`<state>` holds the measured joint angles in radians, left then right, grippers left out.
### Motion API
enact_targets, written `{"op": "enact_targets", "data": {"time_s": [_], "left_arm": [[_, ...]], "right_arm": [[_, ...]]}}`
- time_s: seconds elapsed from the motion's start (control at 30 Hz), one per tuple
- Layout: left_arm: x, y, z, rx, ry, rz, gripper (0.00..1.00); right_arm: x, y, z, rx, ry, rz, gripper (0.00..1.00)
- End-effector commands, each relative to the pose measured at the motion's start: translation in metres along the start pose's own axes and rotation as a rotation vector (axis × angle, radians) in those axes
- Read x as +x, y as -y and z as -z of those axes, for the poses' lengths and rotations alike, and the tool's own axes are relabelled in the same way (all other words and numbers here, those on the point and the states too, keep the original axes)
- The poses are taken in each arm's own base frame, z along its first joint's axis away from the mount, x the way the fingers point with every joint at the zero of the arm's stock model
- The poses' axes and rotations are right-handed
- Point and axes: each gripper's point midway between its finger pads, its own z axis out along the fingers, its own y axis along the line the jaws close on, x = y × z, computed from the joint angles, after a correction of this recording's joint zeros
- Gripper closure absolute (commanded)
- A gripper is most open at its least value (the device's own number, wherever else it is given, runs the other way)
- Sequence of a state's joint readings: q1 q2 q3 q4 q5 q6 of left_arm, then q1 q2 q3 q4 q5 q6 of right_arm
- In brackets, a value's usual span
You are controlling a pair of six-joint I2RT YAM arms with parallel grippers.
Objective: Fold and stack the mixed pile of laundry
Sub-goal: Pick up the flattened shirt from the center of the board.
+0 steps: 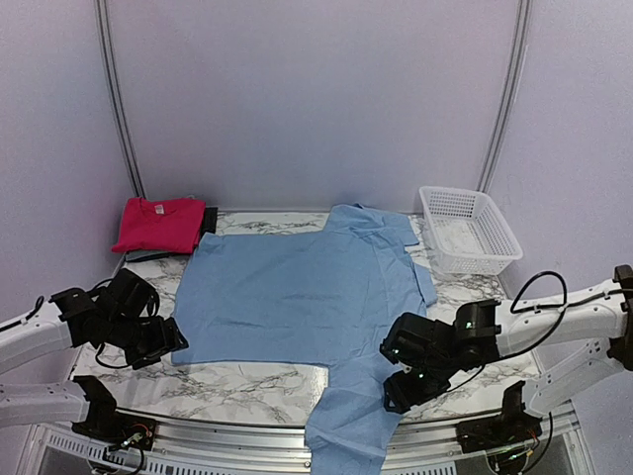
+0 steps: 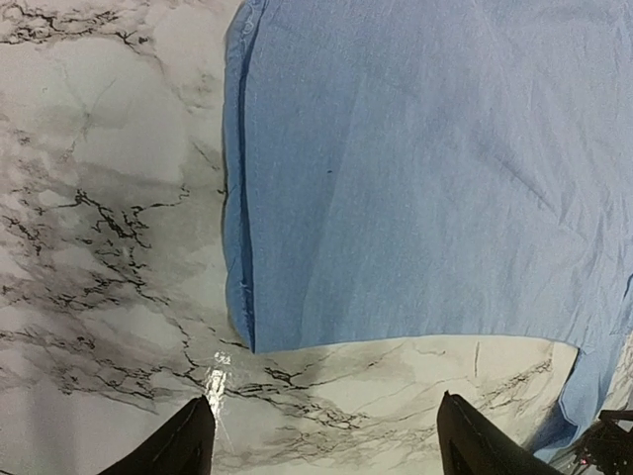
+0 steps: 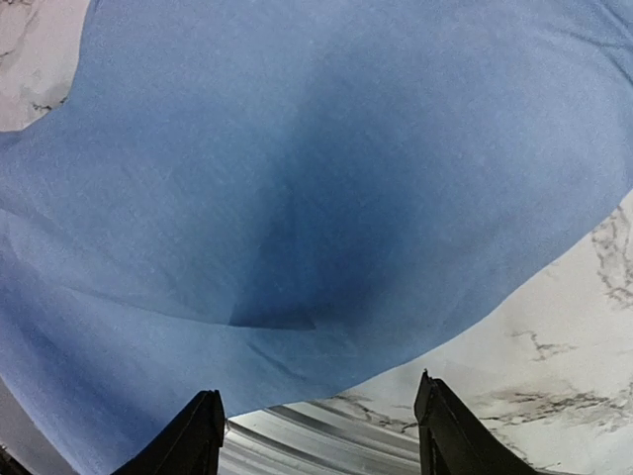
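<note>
A light blue shirt (image 1: pixel 297 297) lies spread flat on the marble table, one sleeve (image 1: pixel 346 426) hanging over the near edge. A folded pink-red T-shirt (image 1: pixel 158 224) lies at the far left on a dark garment (image 1: pixel 209 220). My left gripper (image 1: pixel 163 341) is open and empty beside the shirt's near left corner (image 2: pixel 247 341). My right gripper (image 1: pixel 396 391) is open and empty just above the hanging sleeve (image 3: pixel 297 218) near the table's front edge. No denim piece shows.
A white slatted plastic basket (image 1: pixel 469 229) stands at the far right of the table. The table's metal front rail (image 3: pixel 316 435) runs under the right gripper. Bare marble (image 2: pixel 109 247) lies left of the shirt.
</note>
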<state>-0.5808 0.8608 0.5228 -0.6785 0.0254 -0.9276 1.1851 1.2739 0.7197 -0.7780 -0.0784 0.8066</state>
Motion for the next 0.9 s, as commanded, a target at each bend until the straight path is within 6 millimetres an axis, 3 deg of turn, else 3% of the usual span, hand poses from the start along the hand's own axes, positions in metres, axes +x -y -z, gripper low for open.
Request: {"op": "enact_targets", "data": {"time_s": [0.0,0.23,0.4,0.63,0.87], "left_arm": [[0.012,-0.015,-0.007,-0.073,-0.059,-0.01,0.2],[0.005,-0.013,-0.005,-0.078,-0.029,0.04,0.2],[0.011,-0.019,-0.011,-0.109,-0.06,0.064,0.19],[0.012,-0.023,-0.011,-0.109,-0.043,0.143,0.19],[0.011,-0.034,-0.017,-0.15,-0.017,0.165,0.23]], "right_arm": [[-0.017,0.015,0.004,0.136,0.06,0.082,0.37],[-0.018,0.015,-0.013,0.16,0.026,0.178,0.4],[-0.008,0.022,-0.027,0.182,-0.034,0.23,0.46],[-0.003,0.023,-0.034,0.179,-0.066,0.269,0.77],[-0.013,0.009,-0.023,0.142,-0.038,0.28,1.0]]}}
